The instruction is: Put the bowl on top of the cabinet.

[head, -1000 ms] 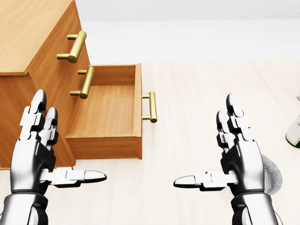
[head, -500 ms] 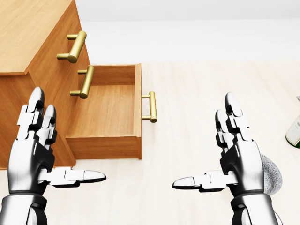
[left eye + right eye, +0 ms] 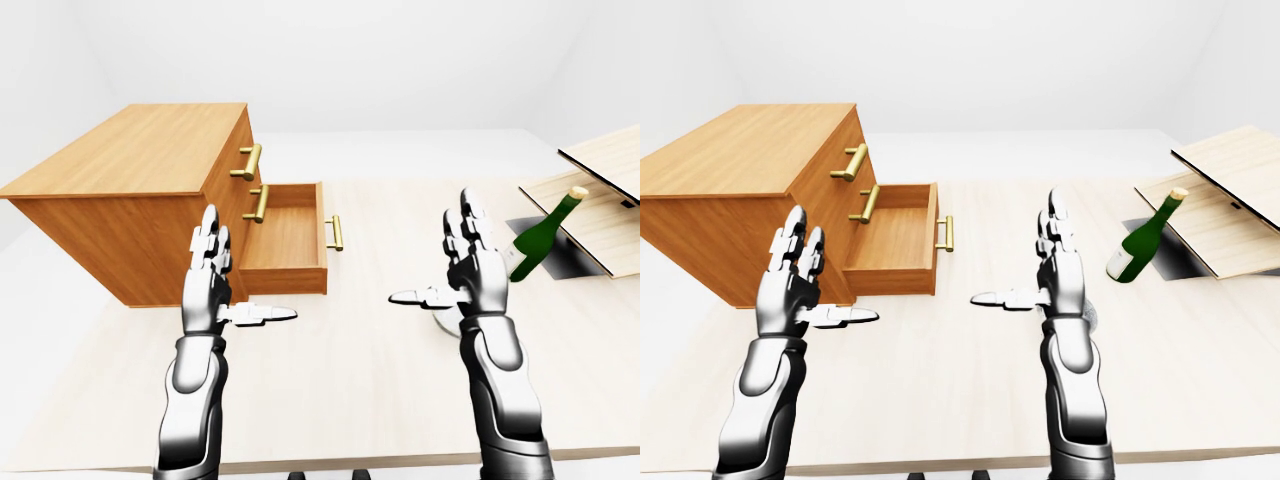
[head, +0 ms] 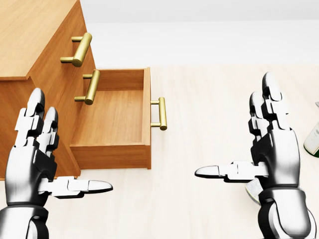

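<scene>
Both hands are held up over the pale wooden tabletop (image 4: pixel 199 99), nothing gripped. Silver three-finger left hand (image 4: pixel 35 154): spread wide, fingers upright, thumb stuck out sideways toward the middle, parked just beside the light-brown wooden cabinet (image 3: pixel 130 190), low on its drawer face. Silver three-finger right hand (image 4: pixel 271 149): same wide-open pose, thumb pointing left.

The bowl, grey and roundish as far as can be told (image 4: pixel 253 189), is mostly hidden behind the right wrist; only a sliver is seen in the head view, and a small grey edge by the forearm in the right-eye view, so its exact shape can't be confirmed. It sits on the table, well apart from the cabinet, not yet touched. The right hand is judged to be staged above it for the pickup.

The cabinet's bottom drawer (image 4: pixel 112 119) is pulled out, brass bar handle (image 4: pixel 160 113) facing right; the cabinet top is flat, so it can take the bowl.

A green glass bottle (image 3: pixel 1145 240) leans near the bowl at right, a knock-over risk during the reach. Tilted light wooden panels (image 3: pixel 1230 195) lie beyond it.
</scene>
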Controlling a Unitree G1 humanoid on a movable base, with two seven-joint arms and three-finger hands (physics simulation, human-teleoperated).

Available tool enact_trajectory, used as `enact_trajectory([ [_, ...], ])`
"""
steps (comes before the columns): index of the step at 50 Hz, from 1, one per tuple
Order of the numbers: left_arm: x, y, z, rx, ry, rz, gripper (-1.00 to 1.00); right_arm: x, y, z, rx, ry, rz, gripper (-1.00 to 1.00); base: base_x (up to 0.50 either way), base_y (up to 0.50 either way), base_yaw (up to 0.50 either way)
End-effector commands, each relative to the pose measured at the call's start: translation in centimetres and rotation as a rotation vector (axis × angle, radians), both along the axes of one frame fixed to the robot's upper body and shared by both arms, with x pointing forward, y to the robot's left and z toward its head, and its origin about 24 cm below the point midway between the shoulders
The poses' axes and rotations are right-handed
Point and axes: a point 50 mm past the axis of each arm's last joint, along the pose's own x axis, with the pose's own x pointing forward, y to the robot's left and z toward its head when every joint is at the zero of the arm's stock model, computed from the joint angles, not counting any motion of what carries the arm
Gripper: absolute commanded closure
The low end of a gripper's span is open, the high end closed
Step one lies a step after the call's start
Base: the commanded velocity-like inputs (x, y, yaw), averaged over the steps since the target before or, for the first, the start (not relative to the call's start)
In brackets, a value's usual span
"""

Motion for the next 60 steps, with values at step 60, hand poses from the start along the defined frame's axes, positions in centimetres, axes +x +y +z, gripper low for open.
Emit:
enact_trajectory([
  [60,-0.4,0.0,-0.3,0.015,0.012,0.004,-1.0,4.4,-9.9,2.4,-0.635,0.123,-0.42,-1.0,0.0,0.0,0.0],
])
